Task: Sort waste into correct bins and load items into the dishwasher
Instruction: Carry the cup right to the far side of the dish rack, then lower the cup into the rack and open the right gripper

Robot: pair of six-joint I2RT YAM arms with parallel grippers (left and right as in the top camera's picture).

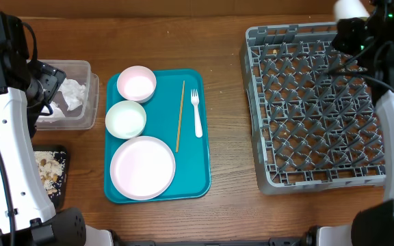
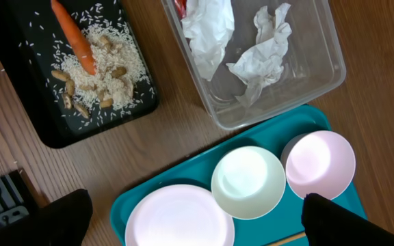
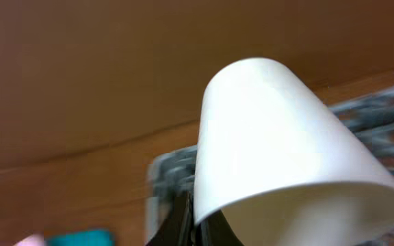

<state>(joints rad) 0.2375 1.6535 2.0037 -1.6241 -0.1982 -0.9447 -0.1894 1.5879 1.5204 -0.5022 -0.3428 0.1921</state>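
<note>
**Left gripper spread empty near the teal tray; right gripper clamped on a white cup.**

The left gripper's jaws stand wide apart and hold nothing. Ahead of it and to one side lies the black tray with a carrot piece, rice and peanuts. Ahead to the other side sits the clear tub holding crumpled paper napkins. Near the hand, on the teal tray, are the pale-pink plate, the white bowl and the pink bowl. Farther to that hand's right lie the wooden stick and the white fork. The right gripper is closed tight on the white cup's wall near its rim, and the cup juts out past the fingers. The grey dish rack lies below this hand, which is at the rack's far corner.
</note>
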